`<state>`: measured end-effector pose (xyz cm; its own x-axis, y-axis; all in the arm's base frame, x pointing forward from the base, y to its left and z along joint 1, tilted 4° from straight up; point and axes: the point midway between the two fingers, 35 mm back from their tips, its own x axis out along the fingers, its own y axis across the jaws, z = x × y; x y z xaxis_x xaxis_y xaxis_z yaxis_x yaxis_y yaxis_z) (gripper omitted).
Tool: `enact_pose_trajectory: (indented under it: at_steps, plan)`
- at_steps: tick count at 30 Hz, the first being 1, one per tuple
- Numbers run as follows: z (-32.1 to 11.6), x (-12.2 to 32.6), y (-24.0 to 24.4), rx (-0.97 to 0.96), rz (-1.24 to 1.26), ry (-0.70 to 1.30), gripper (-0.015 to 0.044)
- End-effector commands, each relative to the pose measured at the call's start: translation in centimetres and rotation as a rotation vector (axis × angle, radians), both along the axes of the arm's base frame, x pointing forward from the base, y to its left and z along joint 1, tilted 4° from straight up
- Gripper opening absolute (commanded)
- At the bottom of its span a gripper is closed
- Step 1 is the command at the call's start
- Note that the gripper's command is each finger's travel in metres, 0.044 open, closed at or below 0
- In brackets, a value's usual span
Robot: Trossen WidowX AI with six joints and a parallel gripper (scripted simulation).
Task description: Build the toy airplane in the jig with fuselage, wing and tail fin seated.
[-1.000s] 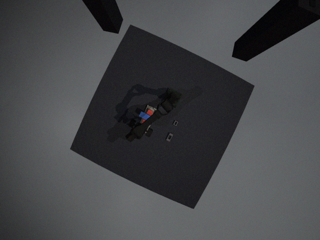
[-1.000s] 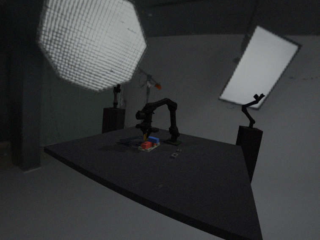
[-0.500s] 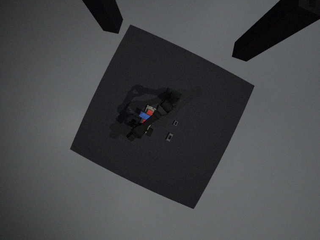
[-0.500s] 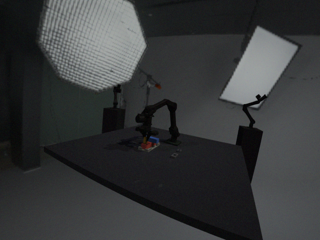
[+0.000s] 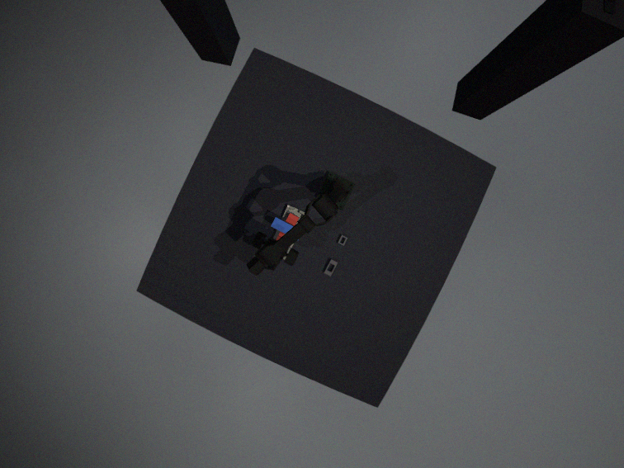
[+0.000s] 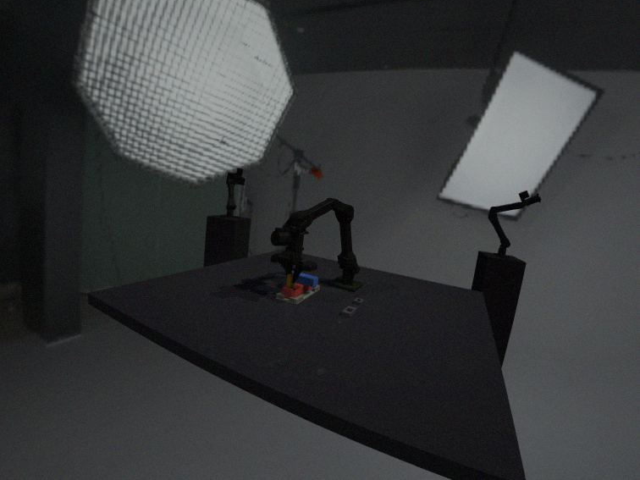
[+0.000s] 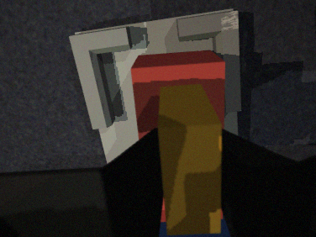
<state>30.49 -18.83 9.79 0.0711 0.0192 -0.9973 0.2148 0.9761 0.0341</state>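
Note:
The red fuselage lies in the pale jig. The blue wing lies across the top of the fuselage; a sliver of it shows at the bottom of the wrist view. My gripper is shut on the yellow tail fin and holds it upright at the tail end of the fuselage. The fin covers the tail socket in the wrist view, so whether its tab is in the socket cannot be told.
Two small grey holders with square openings stand on the table beside the jig, the smaller holder and the larger holder. The arm's base is behind the jig. Dark pedestals stand beyond the table.

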Motion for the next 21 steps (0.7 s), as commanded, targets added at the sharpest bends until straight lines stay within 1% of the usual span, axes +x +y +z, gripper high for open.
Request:
enact_pose_trajectory:
  at_steps: [1,8,14,16,21]
  plan:
    - [0.0,0.0,0.0,0.000,0.000,0.000,0.0079]
    - [0.0,0.0,0.0,0.000,0.000,0.000,0.0260]
    - [0.2,0.0,0.0,0.000,0.000,0.000,0.0260]
    - [2.0,0.1,-0.2,0.001,-0.001,-0.001,0.0260]
    - [8.2,-0.5,-0.3,0.003,-0.002,-0.002,0.0260]
